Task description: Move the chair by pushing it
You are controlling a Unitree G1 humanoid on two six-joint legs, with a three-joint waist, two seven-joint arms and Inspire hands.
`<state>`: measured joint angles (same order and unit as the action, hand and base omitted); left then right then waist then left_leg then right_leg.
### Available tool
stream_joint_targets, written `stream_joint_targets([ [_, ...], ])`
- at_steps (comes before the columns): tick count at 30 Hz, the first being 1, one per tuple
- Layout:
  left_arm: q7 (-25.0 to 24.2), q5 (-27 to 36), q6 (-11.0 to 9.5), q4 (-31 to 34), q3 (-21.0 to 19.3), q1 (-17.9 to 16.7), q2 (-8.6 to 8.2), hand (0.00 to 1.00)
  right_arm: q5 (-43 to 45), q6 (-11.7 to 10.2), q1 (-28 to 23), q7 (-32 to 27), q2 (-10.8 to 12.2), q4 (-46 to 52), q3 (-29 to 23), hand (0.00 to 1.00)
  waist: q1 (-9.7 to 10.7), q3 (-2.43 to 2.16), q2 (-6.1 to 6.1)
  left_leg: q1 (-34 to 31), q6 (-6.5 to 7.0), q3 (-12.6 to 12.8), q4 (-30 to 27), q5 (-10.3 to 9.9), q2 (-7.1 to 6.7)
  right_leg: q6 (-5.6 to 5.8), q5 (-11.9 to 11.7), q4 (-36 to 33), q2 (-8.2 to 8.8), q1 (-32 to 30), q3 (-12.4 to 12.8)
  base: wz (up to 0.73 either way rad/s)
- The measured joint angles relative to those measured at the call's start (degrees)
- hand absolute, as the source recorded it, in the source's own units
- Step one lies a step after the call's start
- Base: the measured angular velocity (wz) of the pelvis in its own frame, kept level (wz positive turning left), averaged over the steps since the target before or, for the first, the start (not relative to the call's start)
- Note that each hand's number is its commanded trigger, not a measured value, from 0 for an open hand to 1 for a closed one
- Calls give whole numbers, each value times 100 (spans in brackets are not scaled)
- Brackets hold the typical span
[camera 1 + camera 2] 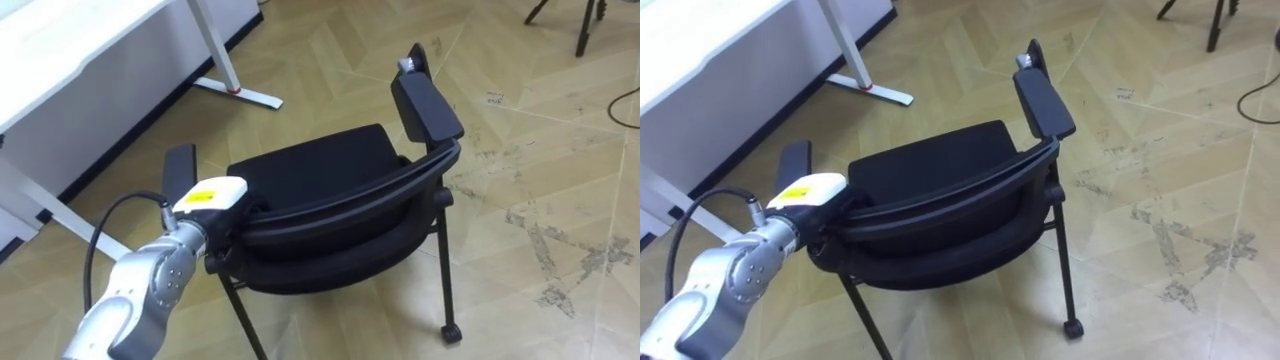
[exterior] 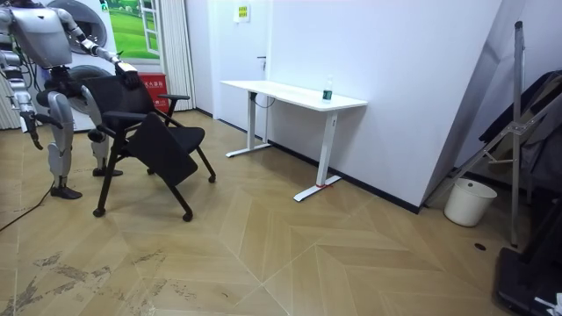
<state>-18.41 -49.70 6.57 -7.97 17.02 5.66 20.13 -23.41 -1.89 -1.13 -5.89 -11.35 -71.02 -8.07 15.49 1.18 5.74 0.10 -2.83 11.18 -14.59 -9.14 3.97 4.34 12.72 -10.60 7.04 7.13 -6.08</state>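
One left hand (image 1: 212,194) apparently touches the chair (image 1: 320,165) back; its grasp, partly hidden, cannot be told. Scuffed parquet floor (image 1: 545,150); white desk (image 1: 70,40) upper left.

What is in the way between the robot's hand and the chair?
Nothing visible. The left hand lies right against the backrest's top edge on the black chair, with no gap showing.
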Motion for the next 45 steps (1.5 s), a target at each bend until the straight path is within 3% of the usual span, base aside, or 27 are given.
stream_joint_targets([
  [5, 338, 0, -90, -3, 25, -46, -14, 100, -76, 0, -4, -26, 6, -3, 2, 0, -11, 17, -52, -4, 0, 1, -1, 0, -1, 0, 0, -4, 0, -9, 5, 0],
  [18, 658, -63, -97, -4, 160, -49, -73, 100, 152, -2, -86, -23, -33, 301, -81, 0, -7, -41, -132, -11, 0, 27, 13, 0, -1, 0, -1, -19, -2, -21, 44, 0],
  [25, 658, -116, -151, -4, 119, -48, -49, 100, 1956, -17, -15, -235, -383, 982, -202, 0, -67, -80, -343, 3, 0, 34, 21, 0, 0, 0, -2, -76, -2, -32, 35, 0],
  [27, 657, -134, -168, -4, 113, -25, -26, 100, 2557, 17, -12, -356, -487, 1458, -201, 0, -119, -75, -376, -3, 0, 68, 12, 0, 5, 0, -2, -118, -2, -80, 78, -11],
  [30, 650, -193, -186, -5, 112, 31, -1, 100, 3490, -13, 257, -491, -665, 2026, -152, 0, -164, -27, -469, -3, 2, 117, 3, 0, 13, 0, -2, -168, -1, -127, 124, -7],
  [35, 640, -214, -340, -3, 158, 174, 78, 100, 4752, -19, 607, -733, -778, 2949, 21, 0, -313, -37, -552, -57, 12, 141, -17, 6, 23, 2, -1, -209, -1, -202, 138, -1],
  [39, 641, -222, -366, -4, 244, 259, 77, 100, 5419, 14, 734, -824, -874, 3540, 292, 0, -449, -41, -561, -68, 11, 158, -8, 6, 27, 1, -1, -204, -1, -231, 151, -1],
  [41, 637, -230, -428, 23, 243, 261, 84, 100, 5981, 27, 660, -821, -873, 4292, 386, 0, -497, -47, -551, -97, 11, 167, -6, 5, 30, 2, -1, -202, -2, -258, 154, 0],
  [45, 634, -214, -487, 63, 272, 278, 113, 100, 6273, -1, 730, -818, -905, 5033, 683, 0, -587, -55, -565, -106, 10, 179, 17, 5, 35, 0, -2, -239, -1, -308, 157, -4],
])
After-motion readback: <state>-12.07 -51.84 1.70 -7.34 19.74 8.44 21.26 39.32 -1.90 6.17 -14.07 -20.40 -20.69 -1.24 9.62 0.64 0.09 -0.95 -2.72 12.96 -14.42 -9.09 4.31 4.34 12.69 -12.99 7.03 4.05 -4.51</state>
